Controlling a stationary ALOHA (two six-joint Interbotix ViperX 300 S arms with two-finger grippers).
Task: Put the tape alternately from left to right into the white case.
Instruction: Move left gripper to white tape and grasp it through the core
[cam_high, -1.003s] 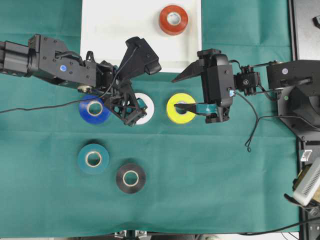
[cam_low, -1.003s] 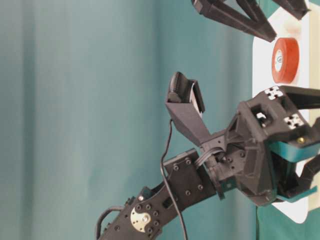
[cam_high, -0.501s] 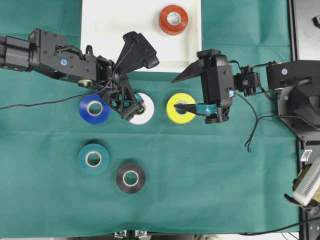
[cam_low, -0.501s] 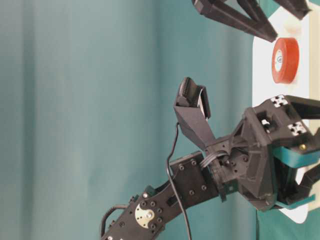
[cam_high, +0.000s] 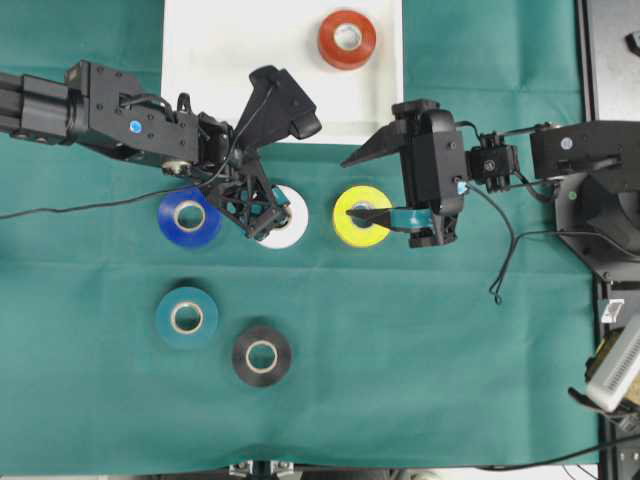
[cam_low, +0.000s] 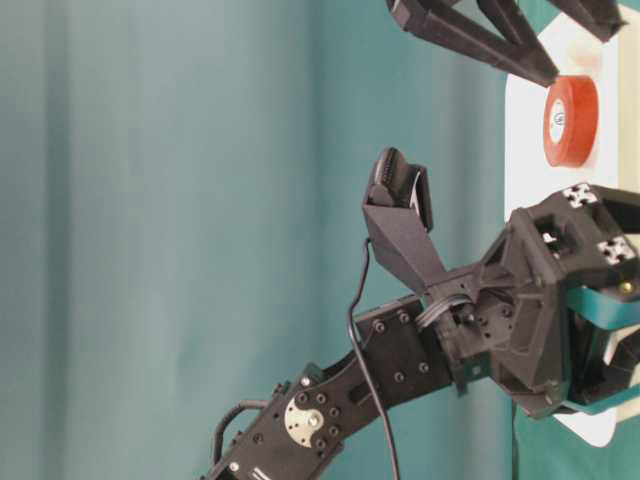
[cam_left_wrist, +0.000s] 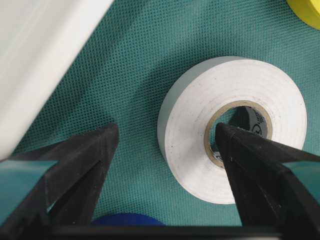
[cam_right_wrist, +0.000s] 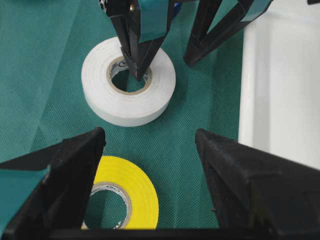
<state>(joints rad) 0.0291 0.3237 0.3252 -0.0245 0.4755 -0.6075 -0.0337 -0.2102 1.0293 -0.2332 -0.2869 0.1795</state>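
Since the earlier frame the left gripper (cam_high: 262, 212) has moved lower at the white tape (cam_left_wrist: 232, 128): jaws part-open, gripping nothing, one finger in the core, the other outside the wall (toward the white case (cam_high: 200, 60)). Close squarely before lifting. The right gripper (cam_high: 372, 212) hangs wide open, empty, over the yellow tape (cam_high: 350, 228).

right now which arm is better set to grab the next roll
Left. The left gripper is open, one finger down in the core of the white roll and the other outside its wall. The right gripper is open over the yellow roll, not yet straddling its wall.
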